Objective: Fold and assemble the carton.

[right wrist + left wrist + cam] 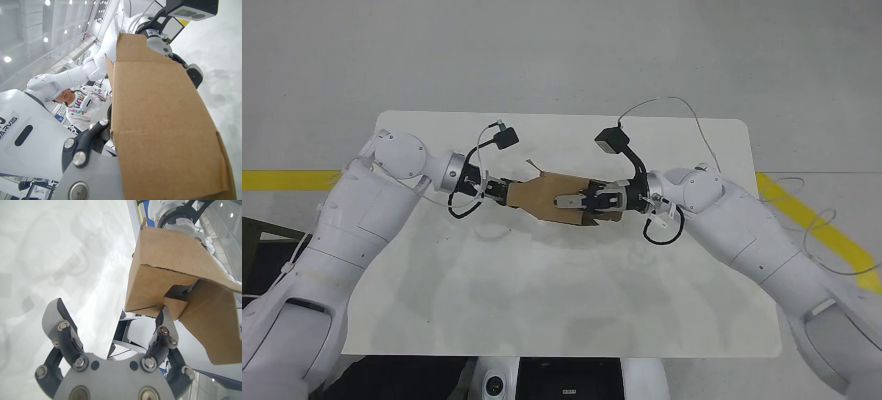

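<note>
Carton [542,193] [170,256] held up clear of the table [542,300], over its middle, strung between the two grippers. Brown cardboard, folded into an open sleeve, not yet a closed box; flaps loose at the ends (one long flap drooping close to the left wrist camera). Through the gap between the flaps, only pale and dark scraps, too small to name. Rest of the inside walled off by cardboard.

Left gripper [111,306] spread wide, gripping nothing. One fingertip [163,313] just touching the edge of a small tucked-in flap, the other finger [60,311] standing free over the tabletop.

Right gripper [567,202] clamped on the carton's opposite end. In the top view, one silvery finger lying flat on top of a panel, its mate hidden underneath. From the right wrist, a broad panel [160,113] hiding one finger of that gripper, with the other finger [106,108] in plain view beside the cardboard's edge. Near corner of the panel cut off at the frame.
</note>
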Controlling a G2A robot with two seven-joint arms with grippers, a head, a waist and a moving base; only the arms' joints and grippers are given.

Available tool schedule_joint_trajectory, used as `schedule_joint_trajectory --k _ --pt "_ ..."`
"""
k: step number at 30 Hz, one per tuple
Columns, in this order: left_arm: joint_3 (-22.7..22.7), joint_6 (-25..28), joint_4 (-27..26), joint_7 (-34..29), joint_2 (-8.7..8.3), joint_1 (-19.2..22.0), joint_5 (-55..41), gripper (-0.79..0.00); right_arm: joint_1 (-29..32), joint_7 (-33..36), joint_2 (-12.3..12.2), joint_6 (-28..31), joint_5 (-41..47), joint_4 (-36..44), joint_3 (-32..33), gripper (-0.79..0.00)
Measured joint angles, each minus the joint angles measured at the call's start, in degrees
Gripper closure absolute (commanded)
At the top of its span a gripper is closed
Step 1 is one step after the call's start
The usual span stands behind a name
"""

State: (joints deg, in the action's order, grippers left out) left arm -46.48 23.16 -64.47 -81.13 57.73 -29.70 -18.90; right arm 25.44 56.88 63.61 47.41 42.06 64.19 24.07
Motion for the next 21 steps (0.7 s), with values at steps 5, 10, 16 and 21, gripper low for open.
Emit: schedule_joint_trajectory --k 5,10,16,21 --pt "0.3 0.0 0.3 0.0 0.03 0.4 -0.1 -0.785 -0.2 0.0 0.4 0.0 -0.1 -0.7 -0.1 0.000" --pt "0.8 -0.4 0.3 -0.4 0.01 0.4 -0.6 -0.785 -0.2 -0.1 0.6 0.1 0.0 -1.0 -0.2 0.000" --pt "2.1 -1.2 -0.2 -1.2 0.22 0.8 -1.6 -0.785 -0.1 -0.2 0.7 0.2 -0.1 -1.6 0.0 0.000" --pt "1.8 -0.4 1.4 -0.4 0.04 1.4 -1.6 -0.785 0.4 -0.3 0.0 0.3 -0.3 -2.4 0.8 0.000"
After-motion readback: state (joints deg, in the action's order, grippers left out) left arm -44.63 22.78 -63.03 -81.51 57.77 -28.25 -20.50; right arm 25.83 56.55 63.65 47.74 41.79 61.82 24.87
